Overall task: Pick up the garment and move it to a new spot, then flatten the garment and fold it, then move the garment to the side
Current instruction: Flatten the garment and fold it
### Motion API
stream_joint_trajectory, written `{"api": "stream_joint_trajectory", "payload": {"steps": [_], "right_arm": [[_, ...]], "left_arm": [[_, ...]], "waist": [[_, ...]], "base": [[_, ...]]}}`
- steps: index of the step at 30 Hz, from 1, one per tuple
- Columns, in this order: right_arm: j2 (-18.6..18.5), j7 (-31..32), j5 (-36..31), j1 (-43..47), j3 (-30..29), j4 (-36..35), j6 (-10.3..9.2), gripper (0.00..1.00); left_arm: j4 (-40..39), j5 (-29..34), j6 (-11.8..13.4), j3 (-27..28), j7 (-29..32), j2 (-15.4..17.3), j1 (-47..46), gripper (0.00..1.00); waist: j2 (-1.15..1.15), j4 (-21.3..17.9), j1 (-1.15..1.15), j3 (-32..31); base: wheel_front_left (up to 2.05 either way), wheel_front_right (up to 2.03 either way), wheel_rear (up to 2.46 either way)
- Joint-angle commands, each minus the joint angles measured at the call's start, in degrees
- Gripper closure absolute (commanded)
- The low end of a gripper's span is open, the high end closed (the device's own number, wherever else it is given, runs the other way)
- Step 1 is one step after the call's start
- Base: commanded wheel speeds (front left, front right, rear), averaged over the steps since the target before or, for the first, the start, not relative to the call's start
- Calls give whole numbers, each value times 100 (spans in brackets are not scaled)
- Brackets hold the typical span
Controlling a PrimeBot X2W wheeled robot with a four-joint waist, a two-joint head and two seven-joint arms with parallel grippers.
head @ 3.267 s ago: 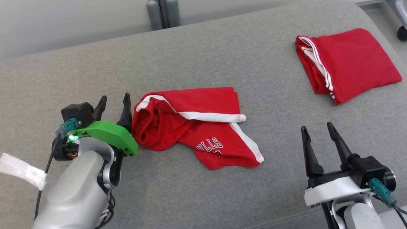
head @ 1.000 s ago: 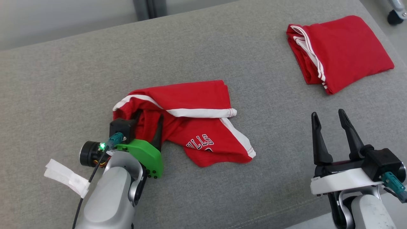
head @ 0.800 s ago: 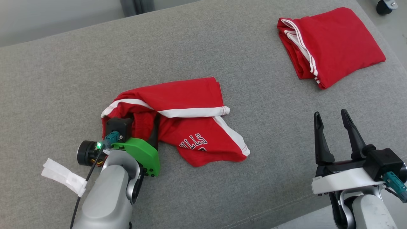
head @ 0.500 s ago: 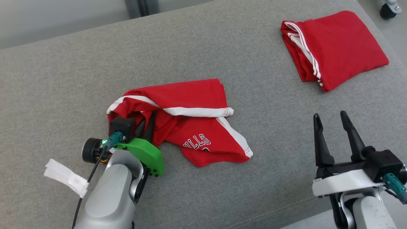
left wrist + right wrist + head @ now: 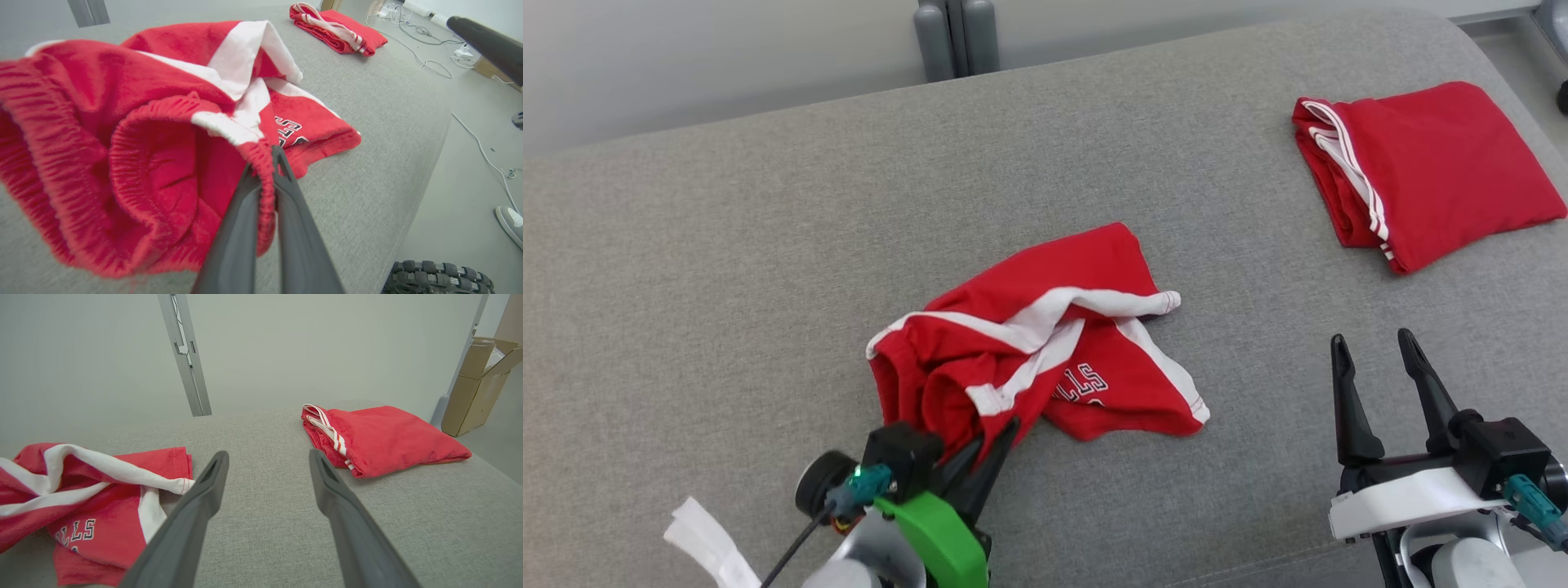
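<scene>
Left gripper [image 5: 264, 162], earlier open — now clenched on waistband [image 5: 122, 143] of crumpled red white-striped fabric shorts [image 5: 1045, 351], cloth bunched; arm low at grey cushion's [image 5: 768, 245] near edge. Right gripper [image 5: 1372, 347] — spread, empty.

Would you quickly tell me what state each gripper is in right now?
Left gripper: shut on the waistband of the red shorts.
Right gripper: open, holding nothing.

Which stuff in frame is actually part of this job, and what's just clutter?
Job: crumpled red shorts; left end effector, shut on their waistband; right end effector, open, idle; grey cushion.
Lying about: folded red garment; cardboard box; shoe on floor.
</scene>
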Motion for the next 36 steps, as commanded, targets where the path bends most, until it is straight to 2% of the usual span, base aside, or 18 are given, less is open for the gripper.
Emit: {"api": "stream_joint_trajectory", "payload": {"steps": [1,5,7,8,11,16,19,24,29,32,34,36], "right_arm": [[-12,1,10,54,-3,13,-9,0],[-10,1,18,88,9,39,-9,0],[-12,1,11,123,6,59,-9,0],[-10,1,17,124,19,60,-9,0],[-10,1,2,172,46,77,-9,0],[-11,1,-52,175,23,79,-9,0],[-12,1,-81,191,26,91,-9,0],[-10,1,-89,235,58,98,-9,0],[-12,1,-78,210,129,81,-9,0],[-11,1,-53,161,132,68,-9,0],[-9,1,-40,127,171,75,-9,0],[-11,1,-27,92,194,78,-9,0]], "left_arm": [[-136,-52,-11,-81,5,156,200,100],[-212,-128,-5,-257,-331,508,690,100],[33,-302,-3,-231,-608,466,954,98],[123,-256,-5,-319,-714,512,973,87],[592,-245,2,-332,-1029,488,1075,0],[943,-550,1,-252,-1168,322,1058,0],[889,-665,11,-229,-927,412,1030,0],[32,-726,213,-227,-250,748,1058,0],[-1356,-408,680,-135,261,1037,812,0],[-1715,-162,829,-210,440,975,570,0],[-1738,93,849,-355,586,985,357,0],[-1687,269,881,-447,625,840,165,0]], "waist": [[0,116,0,-96],[0,172,0,-140],[0,210,0,-164],[0,213,0,-166],[0,251,0,-200],[0,300,0,-237],[0,305,0,-280],[0,264,0,-346],[0,131,0,-313],[0,54,0,-252],[0,-26,0,-213],[0,-103,0,-170]], "base": [[0,0,0],[0,0,0],[0,0,0],[0,0,0],[0,0,0],[0,0,0],[0,0,0],[0,0,0],[0,0,0],[0,0,0],[0,0,0],[0,0,0]]}}
